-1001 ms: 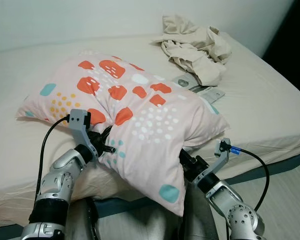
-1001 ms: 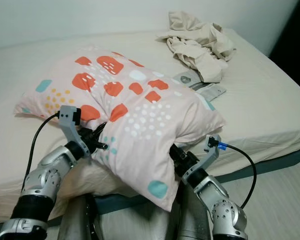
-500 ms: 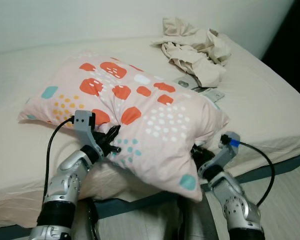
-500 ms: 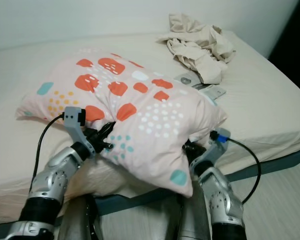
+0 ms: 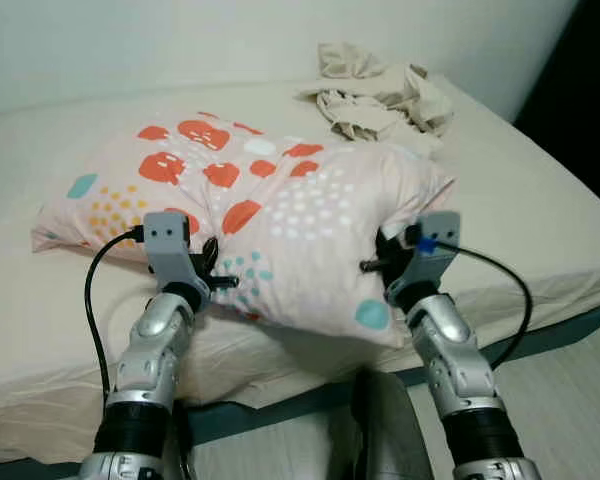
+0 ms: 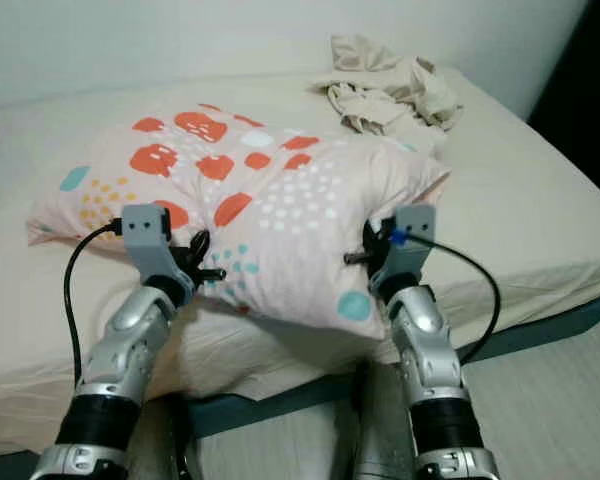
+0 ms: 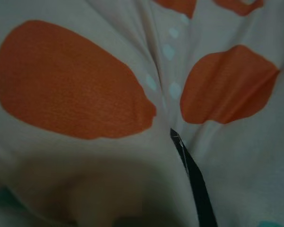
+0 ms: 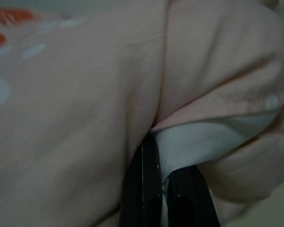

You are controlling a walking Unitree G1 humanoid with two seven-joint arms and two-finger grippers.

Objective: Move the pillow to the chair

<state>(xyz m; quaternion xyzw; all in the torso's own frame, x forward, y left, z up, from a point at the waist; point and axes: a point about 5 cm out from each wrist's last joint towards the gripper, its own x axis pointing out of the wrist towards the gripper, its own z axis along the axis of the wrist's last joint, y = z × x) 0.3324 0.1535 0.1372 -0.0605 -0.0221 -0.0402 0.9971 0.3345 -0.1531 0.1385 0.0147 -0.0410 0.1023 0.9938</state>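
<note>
Lifted pillow now hides grey item; crumpled cloth beyond.

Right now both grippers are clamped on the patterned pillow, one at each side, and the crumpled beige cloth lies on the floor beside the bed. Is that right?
Not quite. The left gripper and right gripper do pinch the pillow at each side, but the crumpled beige cloth lies on the bed, at its far corner behind the pillow, not on the floor. The left eye view shows this.

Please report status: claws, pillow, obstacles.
Left claw and right claw shut on pillow, one each side. Pillow on bed. Crumpled cloth behind.
</note>
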